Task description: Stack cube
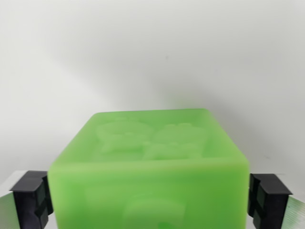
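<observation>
Wrist view: the tool (148, 200) is closed on a green cube (148, 167), its black pads pressed against both sides. Only white counter (152, 57) shows beyond. This looks like the carry step; next, find the base cube and lower squarely onto it.

Green cube (148, 167), black hand (148, 200) pads

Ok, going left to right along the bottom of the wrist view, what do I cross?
Left black finger pad → green cube → right black finger pad. The hand has a pad against each side of the cube; behind them is only plain white surface.
</observation>
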